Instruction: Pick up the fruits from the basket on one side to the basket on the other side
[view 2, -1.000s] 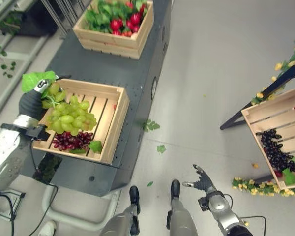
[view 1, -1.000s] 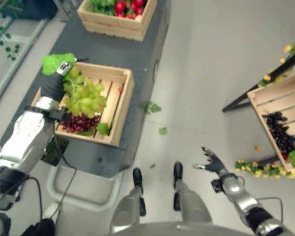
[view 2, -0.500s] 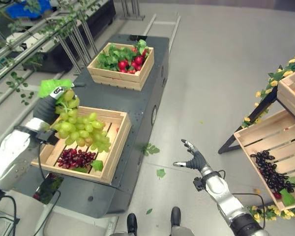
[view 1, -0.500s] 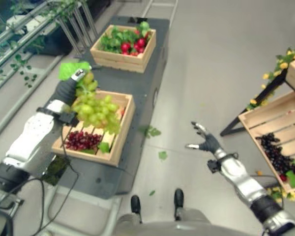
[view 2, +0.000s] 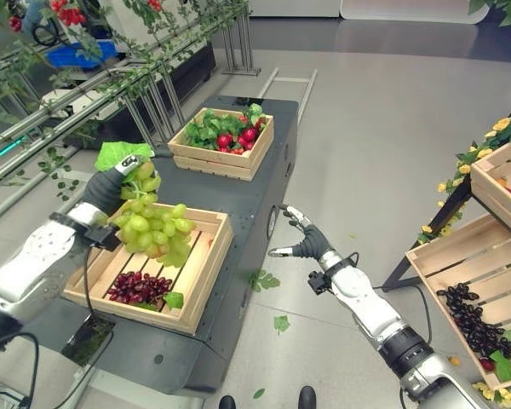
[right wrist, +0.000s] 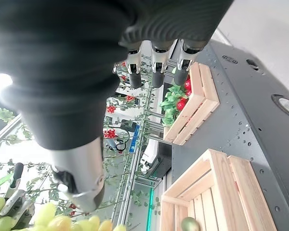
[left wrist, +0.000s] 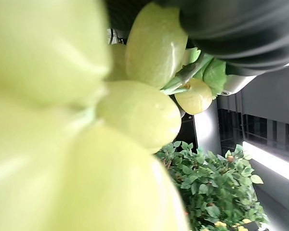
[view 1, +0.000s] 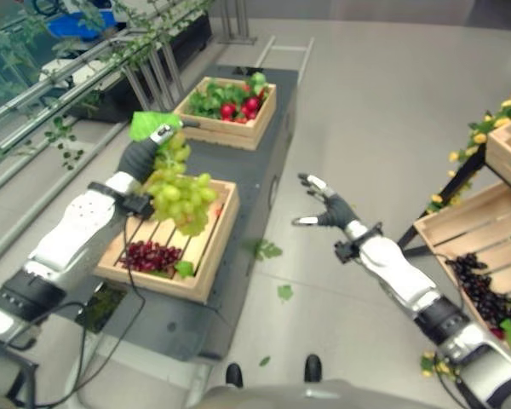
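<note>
step: carry | left hand [view 1: 140,155] curled round the stem of the green grapes [view 1: 180,194], hanging above the near crate [view 2: 206,271] on the cart's front end | right hand [view 2: 305,243] fingers spread, empty | next: pass the green grapes to the right hand

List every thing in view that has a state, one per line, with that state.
green grapes: lifted clear of the near crate, hanging from the left hand
left hand: shut on the grapes' stem
right hand: open, empty, raised over the floor
near crate: holds red grapes
far crate: filled with red fruit and leaves
shelf crate: holds dark grapes
</note>
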